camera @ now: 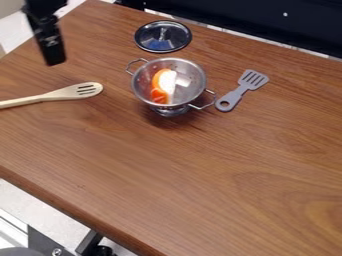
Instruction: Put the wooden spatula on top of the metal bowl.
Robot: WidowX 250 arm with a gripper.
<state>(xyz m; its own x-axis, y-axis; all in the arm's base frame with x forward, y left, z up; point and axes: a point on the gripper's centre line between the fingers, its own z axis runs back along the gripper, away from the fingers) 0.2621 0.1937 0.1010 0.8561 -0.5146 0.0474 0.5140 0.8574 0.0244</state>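
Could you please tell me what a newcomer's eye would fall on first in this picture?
Probably the shiny metal bowl above the middle of the view, with a bright orange-and-white item inside it. Next might come the pale wooden spatula lying at the left, its handle running to the view's edge, and the black gripper above it at the upper left.

The counter (200, 175) is wood-grained brown, the spoon (70, 93) pale tan, the bowl (189, 82) silver, the small spatula (240, 91) grey.
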